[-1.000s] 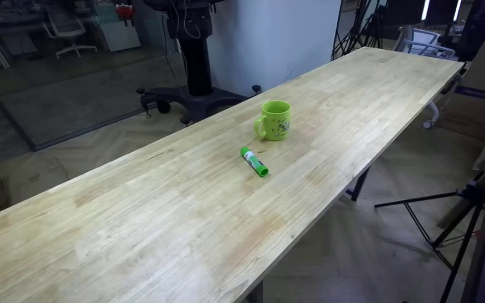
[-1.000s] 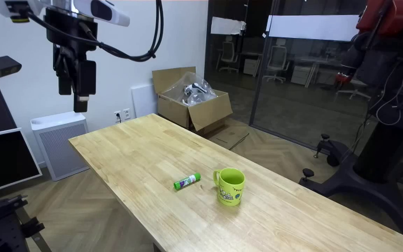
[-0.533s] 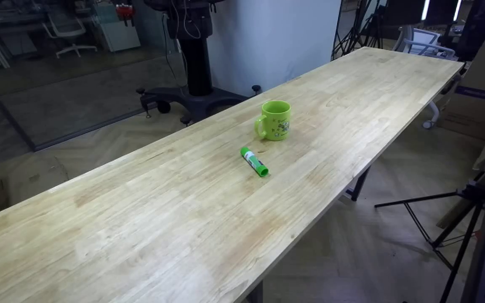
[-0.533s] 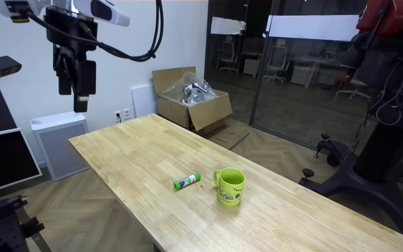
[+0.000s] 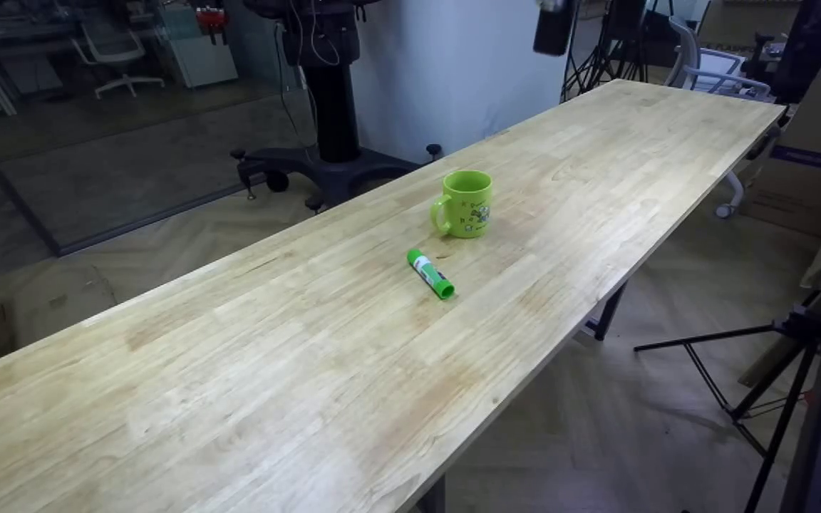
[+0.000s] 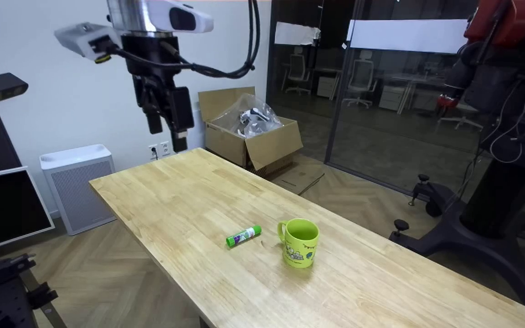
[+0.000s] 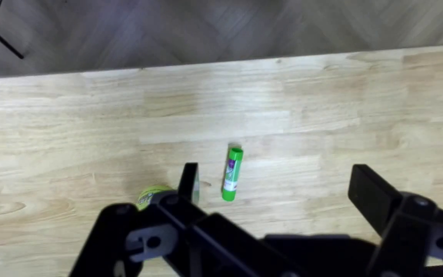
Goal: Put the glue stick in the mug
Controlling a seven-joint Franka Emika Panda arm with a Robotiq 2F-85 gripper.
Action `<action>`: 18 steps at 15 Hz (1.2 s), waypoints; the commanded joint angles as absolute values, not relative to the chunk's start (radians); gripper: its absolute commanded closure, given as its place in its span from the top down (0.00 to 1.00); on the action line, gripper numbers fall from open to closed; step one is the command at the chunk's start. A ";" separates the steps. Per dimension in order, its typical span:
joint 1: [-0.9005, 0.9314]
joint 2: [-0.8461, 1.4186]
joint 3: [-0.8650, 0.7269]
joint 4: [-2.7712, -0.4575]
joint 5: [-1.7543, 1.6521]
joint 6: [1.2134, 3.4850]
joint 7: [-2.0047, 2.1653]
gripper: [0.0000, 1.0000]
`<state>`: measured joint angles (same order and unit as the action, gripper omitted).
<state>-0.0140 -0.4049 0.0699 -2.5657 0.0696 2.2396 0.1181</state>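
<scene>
The green glue stick (image 5: 430, 273) with a whitish band lies on its side on the wooden table in both exterior views (image 6: 244, 236). The lime-green mug (image 5: 469, 206) stands upright beside it, apart, with its handle toward the stick's side (image 6: 301, 253). My gripper (image 6: 167, 134) is open and empty, high above the table. In the wrist view, the glue stick (image 7: 232, 175) appears between the fingers (image 7: 277, 186), nearer the left one, well below them. The mug (image 7: 150, 194) is mostly hidden behind the left finger. In an exterior view, only a dark gripper part (image 5: 553, 28) shows at the top edge.
The long wooden table (image 5: 254, 356) has its edge near the glue stick in the wrist view. An open cardboard box (image 6: 271, 141) stands on the floor beyond the table's end. A black wheeled stand (image 6: 486, 218) is beside the table. A tripod (image 5: 767, 370) stands on the floor.
My gripper has moved right and slightly down in an exterior view, tilting a little, and a part of it has come in at the top of an exterior view. The glue stick and mug have not moved.
</scene>
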 commanded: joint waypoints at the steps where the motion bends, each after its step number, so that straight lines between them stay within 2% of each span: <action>1: -0.059 -0.219 0.079 -2.496 -0.022 2.381 0.200 1.00; 5: -0.043 -0.026 0.075 -2.390 -0.050 2.432 0.258 1.00; 6: -0.040 -0.125 0.053 -2.483 -0.038 2.450 0.200 1.00; 11: -0.026 -0.019 0.051 -2.406 -0.035 2.450 0.214 1.00; 18: -0.012 0.202 0.032 -2.265 0.184 2.672 0.329 1.00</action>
<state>-0.0344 0.0850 0.0536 -2.3622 0.1624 2.6366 0.2442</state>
